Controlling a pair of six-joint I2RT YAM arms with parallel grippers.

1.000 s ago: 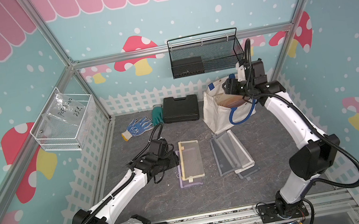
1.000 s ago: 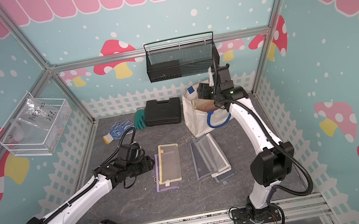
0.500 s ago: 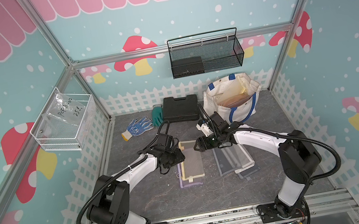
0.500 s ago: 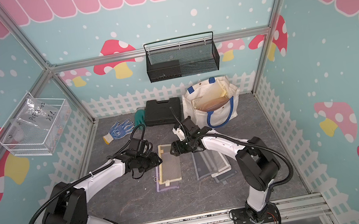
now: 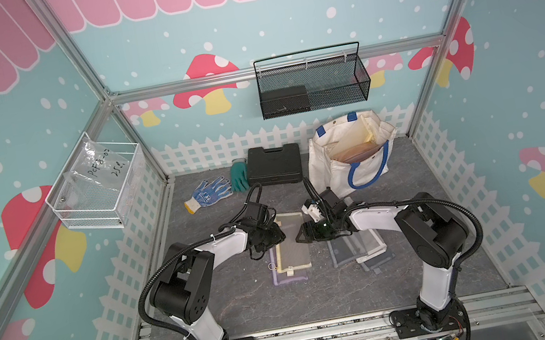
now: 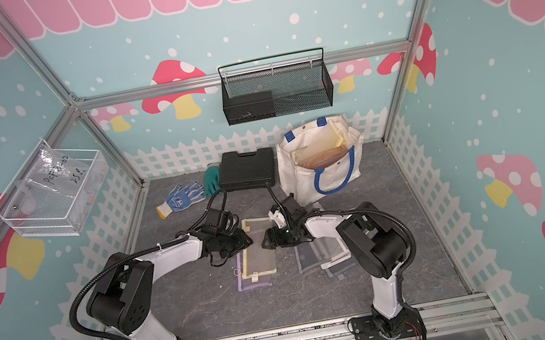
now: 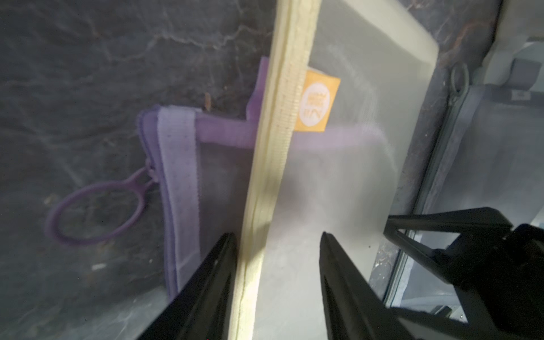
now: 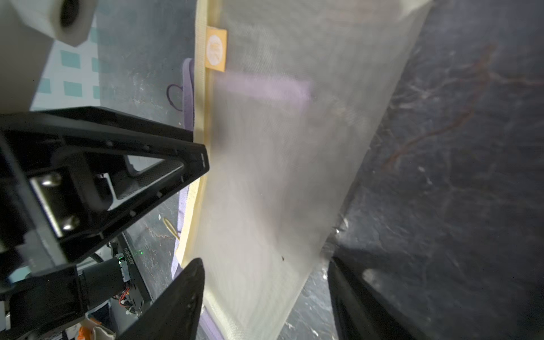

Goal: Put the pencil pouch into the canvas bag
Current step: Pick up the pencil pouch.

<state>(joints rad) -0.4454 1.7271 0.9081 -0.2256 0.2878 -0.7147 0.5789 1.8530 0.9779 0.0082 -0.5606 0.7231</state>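
Note:
The pencil pouch (image 5: 291, 246) (image 6: 259, 255) is a flat cream mesh pouch with a yellow zip edge, lying on the dark mat on top of a purple pouch (image 5: 291, 278). My left gripper (image 5: 280, 237) (image 7: 276, 235) is low at the pouch's left side, open, its jaws straddling the zip edge. One finger (image 7: 226, 247) lies against that edge. My right gripper (image 5: 300, 237) (image 8: 265, 262) faces it from the right, open, its jaws straddling the pouch's (image 8: 279, 162) other edge. The canvas bag (image 5: 334, 168) (image 6: 302, 177) stands open at the back right, with flat things inside.
Grey mesh pouches (image 5: 355, 248) lie right of the pencil pouch, under the right arm. A black case (image 5: 274, 165), a green glove (image 5: 238, 178) and a blue glove (image 5: 209, 192) lie at the back. A black wire basket (image 5: 312, 82) and a white one (image 5: 98, 192) hang on the walls.
My right arm has swung from the canvas bag down to the pouch's right edge. My left gripper has slid forward onto the zip edge, and its jaws have narrowed.

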